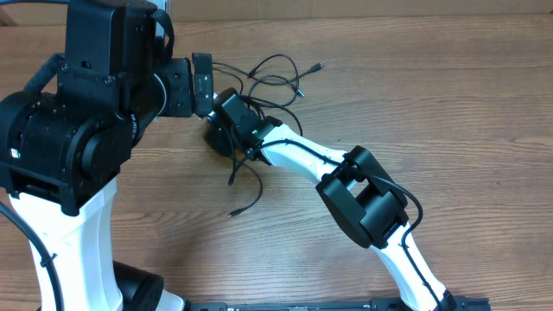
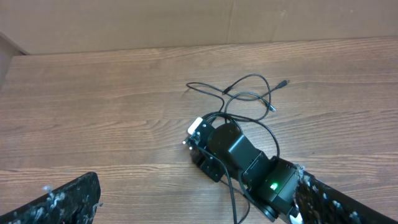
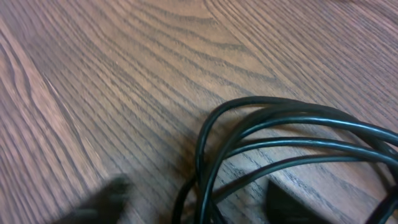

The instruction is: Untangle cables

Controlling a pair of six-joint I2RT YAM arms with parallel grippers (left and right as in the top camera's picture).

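Observation:
The cables [image 1: 275, 72] are thin black cords lying in loose loops on the wooden table, with small plugs at their ends. One strand trails down to a plug [image 1: 233, 212]. They also show in the left wrist view [image 2: 249, 96]. My right gripper [image 1: 221, 135] is down at the left end of the bunch. In the right wrist view several cable strands [image 3: 280, 134] run between its two blurred fingers [image 3: 196, 202], which stand apart. My left gripper [image 1: 202, 83] hovers high above and to the left of it. Its fingers [image 2: 196, 200] are wide open and empty.
The wooden table [image 1: 449, 95] runs out to the right and front. The right arm's wrist [image 2: 239, 155], with a green light, lies between the left fingers in the left wrist view. The left arm's bulky wrist and forearm fill the left side.

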